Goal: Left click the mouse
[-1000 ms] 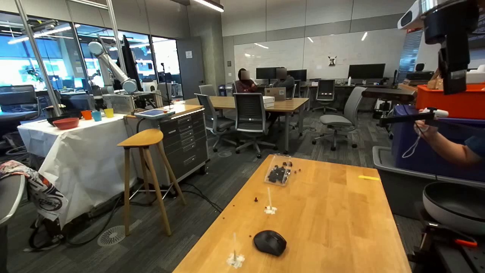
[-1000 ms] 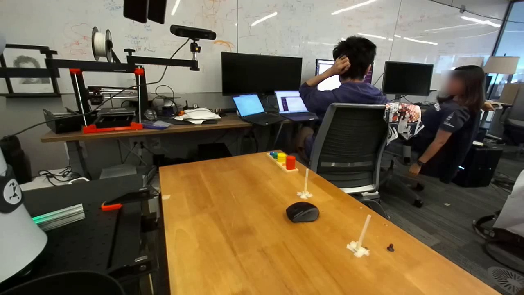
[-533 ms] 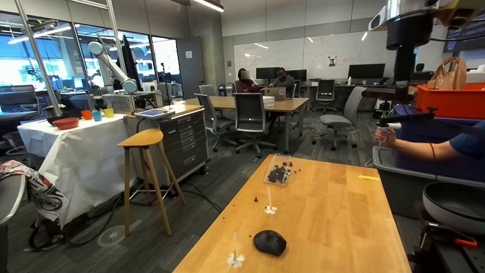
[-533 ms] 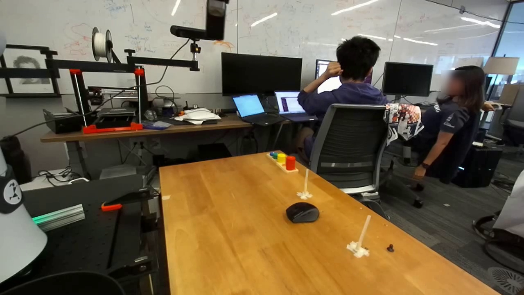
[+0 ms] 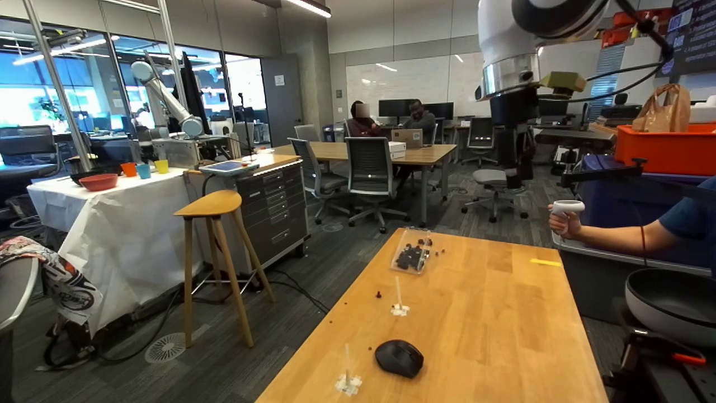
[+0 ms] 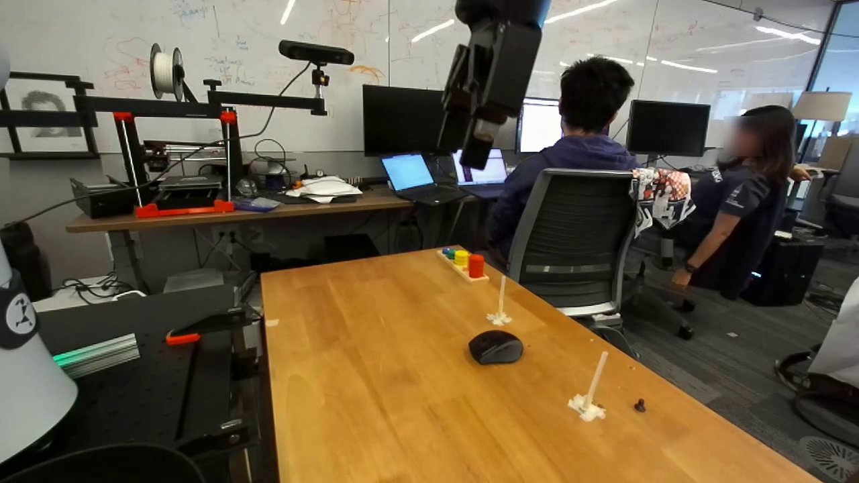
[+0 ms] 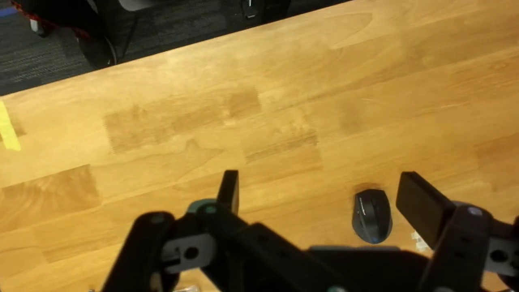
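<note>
Swinging farther in over tabletop (image 5: 486, 313), we carry claw (image 7: 320, 192) high, jaws wide apart, nothing gripped. Mouse (image 6: 495, 348) stays put on tabletop near thin white stick (image 6: 502, 295), well below claw. We judge approach under way, click still ahead; lining up and lowering likely needed.

Nothing legible, white lettering (image 7: 362, 206) on the mouse (image 7: 373, 219) too small.

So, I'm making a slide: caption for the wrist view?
An open gripper above a wooden table, its fingers framing a black mouse lying below.
</note>
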Robot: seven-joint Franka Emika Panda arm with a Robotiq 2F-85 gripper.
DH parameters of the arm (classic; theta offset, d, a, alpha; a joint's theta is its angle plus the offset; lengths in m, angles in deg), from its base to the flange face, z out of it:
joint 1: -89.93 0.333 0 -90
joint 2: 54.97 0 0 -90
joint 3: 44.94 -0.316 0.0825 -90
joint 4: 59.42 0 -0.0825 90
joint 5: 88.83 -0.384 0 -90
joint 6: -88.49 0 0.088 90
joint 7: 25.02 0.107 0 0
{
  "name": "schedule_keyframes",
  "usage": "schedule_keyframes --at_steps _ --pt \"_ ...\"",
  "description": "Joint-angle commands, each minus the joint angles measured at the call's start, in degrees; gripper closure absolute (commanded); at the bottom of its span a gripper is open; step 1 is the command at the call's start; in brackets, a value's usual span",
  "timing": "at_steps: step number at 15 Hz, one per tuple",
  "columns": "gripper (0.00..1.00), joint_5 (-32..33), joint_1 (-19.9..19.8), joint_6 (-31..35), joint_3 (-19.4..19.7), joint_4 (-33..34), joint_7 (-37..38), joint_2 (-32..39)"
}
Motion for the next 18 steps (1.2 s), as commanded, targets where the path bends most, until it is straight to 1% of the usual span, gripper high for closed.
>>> schedule_keyframes --at_steps 1,4,7,11,14,17,18 --pt "0.00 -0.39 0.80 -2.29 -1.25 6.09 0.80 7.16" --pt "0.00 1.11 2.67 -1.26 -3.47 4.73 3.07 8.44" --pt "0.00 0.86 4.90 -0.05 -5.79 3.12 4.32 9.29" --pt "0.00 1.55 7.85 1.44 -8.35 2.79 7.30 12.98" --pt "0.00 2.91 9.34 2.05 -9.08 3.60 9.14 17.73" --pt "0.00 4.05 10.25 2.79 -8.93 4.34 10.51 22.03" --pt "0.00 4.55 10.46 4.70 -8.69 3.53 11.31 22.23"
